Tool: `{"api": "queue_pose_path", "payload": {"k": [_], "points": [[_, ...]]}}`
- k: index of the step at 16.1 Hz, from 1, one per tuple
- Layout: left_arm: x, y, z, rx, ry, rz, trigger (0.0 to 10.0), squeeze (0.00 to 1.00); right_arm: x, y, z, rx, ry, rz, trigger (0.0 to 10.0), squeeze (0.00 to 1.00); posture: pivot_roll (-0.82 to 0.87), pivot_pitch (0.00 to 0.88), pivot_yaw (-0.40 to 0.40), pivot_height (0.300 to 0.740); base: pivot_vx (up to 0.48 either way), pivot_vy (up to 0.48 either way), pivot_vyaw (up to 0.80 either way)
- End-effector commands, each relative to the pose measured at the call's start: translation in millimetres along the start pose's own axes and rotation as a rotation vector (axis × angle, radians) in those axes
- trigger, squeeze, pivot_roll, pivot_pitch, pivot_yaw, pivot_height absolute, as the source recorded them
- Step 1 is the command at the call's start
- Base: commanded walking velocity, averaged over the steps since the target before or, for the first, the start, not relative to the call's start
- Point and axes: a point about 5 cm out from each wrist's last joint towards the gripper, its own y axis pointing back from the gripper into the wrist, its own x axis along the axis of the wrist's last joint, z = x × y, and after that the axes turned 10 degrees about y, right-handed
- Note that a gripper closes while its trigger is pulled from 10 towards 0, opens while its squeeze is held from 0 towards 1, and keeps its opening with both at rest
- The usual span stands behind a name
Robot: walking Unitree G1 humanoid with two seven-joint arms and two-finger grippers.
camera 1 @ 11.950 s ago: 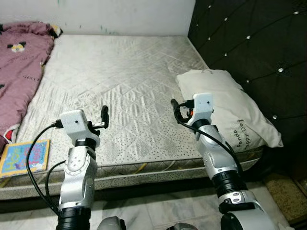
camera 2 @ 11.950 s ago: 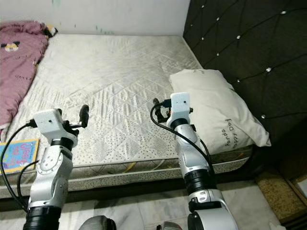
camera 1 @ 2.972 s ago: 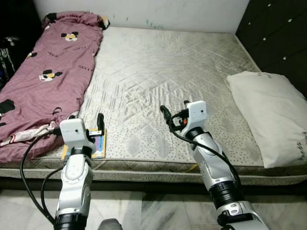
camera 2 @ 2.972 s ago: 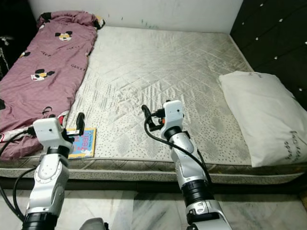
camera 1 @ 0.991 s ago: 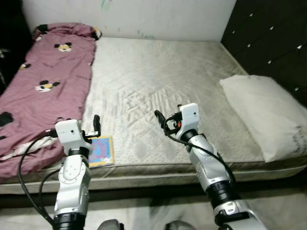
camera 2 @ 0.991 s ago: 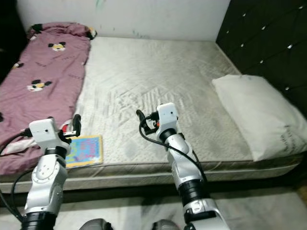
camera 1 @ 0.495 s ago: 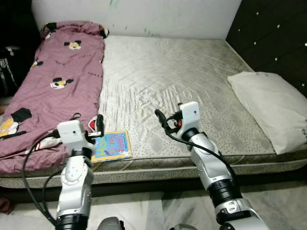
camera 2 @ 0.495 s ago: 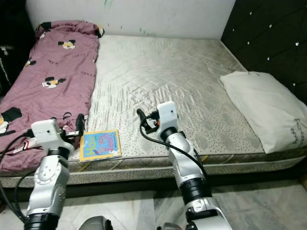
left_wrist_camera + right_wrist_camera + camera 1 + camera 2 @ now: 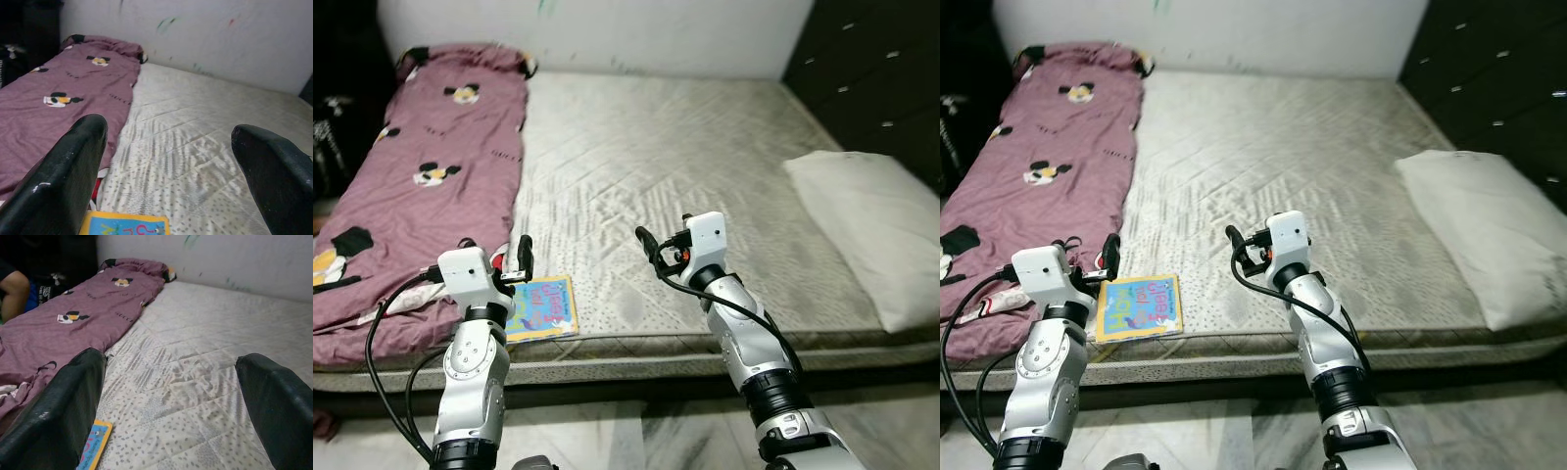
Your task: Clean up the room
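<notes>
- Left eye view: book (image 9: 541,306) lies flat at the near edge of the mattress (image 9: 705,166), just beside the purple blanket (image 9: 421,186). Left gripper (image 9: 523,259) hovers just above and beside its far-left corner, not touching. Right gripper (image 9: 646,243) hangs over bare mattress, well apart from the book. Pillow (image 9: 876,230) at far right.
- Right eye view: same layout; book (image 9: 1140,305) looks thin, light and fairly stiff, cover probably slick. Judgement: pinching flat from above won't work; take the edge overhanging toward the mattress rim, or slide it out first.
- Left wrist view: fingers (image 9: 68,181) spread wide, holding nothing; book top edge (image 9: 128,228) sits just below them.
- Right wrist view: fingers (image 9: 63,416) likewise spread and empty; book corner (image 9: 95,445) low beside one finger. A person's arm (image 9: 14,286) shows past the blanket.
</notes>
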Motion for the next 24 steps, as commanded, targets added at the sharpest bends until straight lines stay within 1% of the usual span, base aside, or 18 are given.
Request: {"api": "queue_pose_path", "payload": {"k": [1,4,5,7,8,9,11,12,14,16,17,18,19,20,21,22,23,24], "points": [[3.1,-2.5,3.8,-0.016,-0.005,0.011,10.0,0.00,2.1,-1.7,3.8,-0.013,0.008,-0.002,10.0,0.00,0.00,0.000,-0.048,0.740,0.379,0.000,0.00],[1.1,-2.9,3.8,-0.008,-0.013,-0.004,10.0,0.00,1.2,-0.6,5.2,-0.018,0.010,-0.002,10.0,0.00,0.00,0.000,-0.046,0.740,0.341,0.000,0.00],[0.7,-2.9,3.6,-0.005,-0.016,-0.006,10.0,0.00,0.9,-0.2,5.5,-0.019,0.011,-0.003,10.0,0.00,0.00,0.000,-0.046,0.740,0.000,0.000,0.00],[1.9,-2.3,5.5,-0.029,-0.006,0.005,10.0,0.00,-0.3,0.6,6.4,-0.021,0.018,-0.007,10.0,0.00,0.00,0.000,-0.046,0.740,0.180,0.000,0.00],[1.0,-2.4,5.2,-0.022,-0.012,-0.004,10.0,0.00,-0.3,0.6,6.3,-0.021,0.021,-0.007,10.0,0.00,0.00,0.000,-0.046,0.740,0.360,0.000,0.00],[0.2,-2.5,4.1,-0.006,-0.017,-0.005,10.0,0.00,-0.5,0.8,6.2,-0.020,0.021,-0.007,10.0,0.00,0.00,0.000,-0.047,0.740,0.000,0.000,0.00],[-2.6,-3.0,-4.2,0.079,-0.032,-0.024,10.0,0.00,-1.3,1.2,6.5,-0.020,0.024,-0.011,10.0,0.00,0.00,0.000,-0.047,0.740,0.000,0.000,0.00],[-3.0,-2.9,-5.2,0.087,-0.031,-0.026,10.0,0.00,-1.5,1.3,6.5,-0.020,0.025,-0.012,10.0,0.00,0.00,0.000,-0.048,0.740,0.000,0.000,0.00],[-3.7,-2.5,-8.3,0.108,-0.025,-0.032,10.0,0.00,-0.6,1.4,6.8,-0.021,0.051,-0.004,10.0,0.00,0.00,0.000,-0.048,0.740,0.000,0.000,0.69],[-4.4,-2.5,-7.2,0.111,-0.061,-0.040,10.0,0.00,-1.6,2.1,7.6,-0.032,0.036,-0.009,10.0,0.00,0.00,0.000,-0.050,0.740,0.000,0.000,0.70],[-0.3,1.1,-13.5,0.123,-0.081,-0.020,10.0,0.00,2.4,6.6,16.0,-0.090,0.004,0.014,10.0,0.00,0.00,0.000,-0.051,0.740,0.000,0.000,0.00],[6.5,5.3,-17.9,0.117,-0.092,0.019,10.0,0.00,7.4,11.5,22.8,-0.125,-0.014,0.046,10.0,0.00,0.00,0.000,-0.052,0.740,0.000,0.000,0.00],[12.1,11.7,-21.1,0.124,-0.118,0.046,10.0,0.00,9.6,18.5,30.2,-0.161,-0.025,0.055,10.0,0.00,-0.01,0.000,-0.053,0.740,0.000,0.000,0.00],[15.3,21.4,-21.8,0.109,-0.126,0.062,10.0,0.00,8.3,28.8,38.0,-0.195,-0.014,0.050,10.0,0.00,-0.01,0.000,-0.056,0.740,0.000,0.000,0.00],[15.8,32.0,-21.2,0.090,-0.161,0.070,10.0,0.00,4.3,38.8,42.8,-0.217,-0.007,0.041,10.0,0.00,-0.01,0.000,-0.058,0.740,0.000,0.000,0.00],[10.7,43.0,-22.7,0.092,-0.184,0.047,10.0,0.00,-2.8,48.5,45.4,-0.238,-0.002,0.022,10.0,0.00,-0.01,0.000,-0.060,0.740,0.000,0.000,0.00],[4.1,51.8,-26.2,0.101,-0.195,0.017,10.0,0.00,-10.0,55.6,46.2,-0.264,-0.017,-0.001,10.0,0.00,-0.01,0.000,-0.059,0.740,0.000,0.000,0.00],[-1.5,57.7,-33.7,0.140,-0.180,-0.014,10.0,0.00,-18.5,61.7,44.5,-0.307,-0.037,-0.030,10.0,0.00,-0.01,0.000,-0.056,0.740,0.000,0.000,0.00]]}}
